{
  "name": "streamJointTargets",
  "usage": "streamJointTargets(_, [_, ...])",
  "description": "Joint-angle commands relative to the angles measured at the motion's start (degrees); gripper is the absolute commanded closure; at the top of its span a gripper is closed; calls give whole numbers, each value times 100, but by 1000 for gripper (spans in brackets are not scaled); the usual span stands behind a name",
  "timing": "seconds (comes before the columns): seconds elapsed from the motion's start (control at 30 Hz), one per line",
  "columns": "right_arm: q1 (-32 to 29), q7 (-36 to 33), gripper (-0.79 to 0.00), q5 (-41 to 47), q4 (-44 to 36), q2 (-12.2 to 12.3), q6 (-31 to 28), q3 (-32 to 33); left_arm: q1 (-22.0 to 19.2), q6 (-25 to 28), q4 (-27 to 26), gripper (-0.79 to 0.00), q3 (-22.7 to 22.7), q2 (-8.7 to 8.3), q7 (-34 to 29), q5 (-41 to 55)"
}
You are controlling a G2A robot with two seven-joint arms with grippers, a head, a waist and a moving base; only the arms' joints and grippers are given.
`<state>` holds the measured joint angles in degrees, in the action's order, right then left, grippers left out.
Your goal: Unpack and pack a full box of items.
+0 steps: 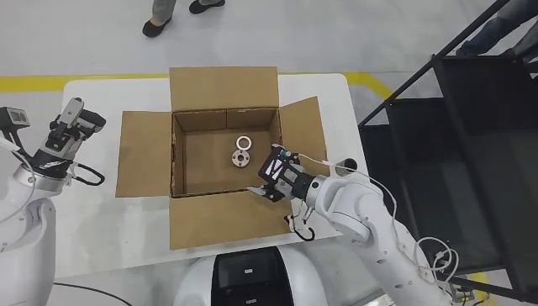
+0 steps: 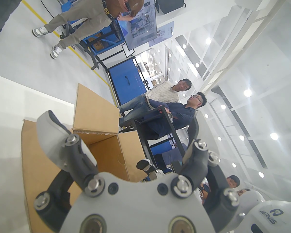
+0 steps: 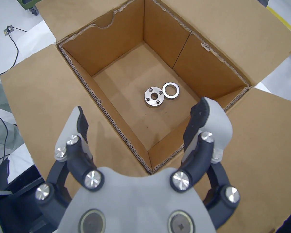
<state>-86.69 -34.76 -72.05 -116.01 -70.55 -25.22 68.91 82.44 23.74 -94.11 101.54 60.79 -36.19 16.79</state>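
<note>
Cardboard box [image 1: 202,167]: stands on the white worktop [image 1: 319,87] with all four flaps folded outward. Its floor holds two metal parts, lying flat side by side, touching or nearly so: a flanged disc with bolt holes [image 3: 154,96] and a plain ring [image 3: 171,90]. From the top view, the ring [image 1: 244,143] lies toward the far wall and the disc [image 1: 241,158] nearer the robot.

Right pincer [image 3: 141,112]: released, fingers spread wide, nothing between them. It hangs above the box's near right corner, over the rim, aimed down at the two parts. In the top view the right pincer [image 1: 261,170] sits at the inner edge of the right flap.

Left pincer [image 2: 121,127]: released and empty. It is held beyond the left flap, off to the side of the box [image 2: 97,112], well apart from the parts.

Assessment: the unpacking step appears to be in hand, with the box nearly emptied.

Next move, as judged: descend into the box clear of the near wall, centre over one part and close across its edge. Both parts are thin and lie flat, so the fingers would need to reach the floor. Their closeness risks nudging the neighbour.
</note>
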Motion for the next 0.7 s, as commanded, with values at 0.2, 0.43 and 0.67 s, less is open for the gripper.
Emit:
streamJointTargets(0.2, [171,-64,-785,-40,40,-10,-62,-136,0,0,0,-785,0,0,0,0])
streamJointTargets(0.43, [1491,-1181,-785,470,826,-175,-241,-1084,0,0,0,-785,0,0,0,0])
streamJointTargets(0.67, [2788,-1727,-785,1054,2066,-472,226,-1967,0,0,0,-785,0,0,0,0])
